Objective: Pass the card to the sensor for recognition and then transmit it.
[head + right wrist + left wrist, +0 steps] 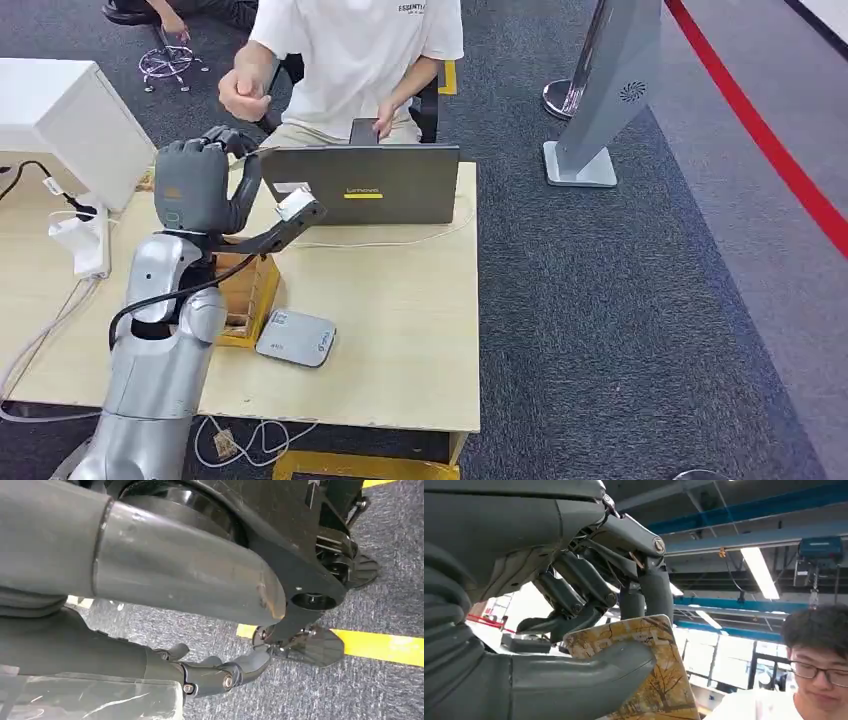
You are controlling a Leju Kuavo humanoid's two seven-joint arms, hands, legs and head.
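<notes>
My left hand [200,185] is raised above the table's back left part, to the left of the laptop. Between its thumb and fingers it pinches a card [659,680] printed with yellow trees; the left wrist view shows the thumb lying across the card's face. The sensor [295,338], a flat grey-white box, lies on the table below and to the right of this hand. A seated person in a white shirt faces me across the table, one hand [243,95] lifted near my left hand. My right hand [220,672] hangs over the carpet, its fingers loosely apart and holding nothing.
A dark laptop [365,185] stands open at the table's [400,330] back edge. A wooden box [245,295] sits beside the sensor. A white box [60,115] and a power strip [85,240] lie at the left. A grey kiosk stand [610,90] is on the carpet to the right.
</notes>
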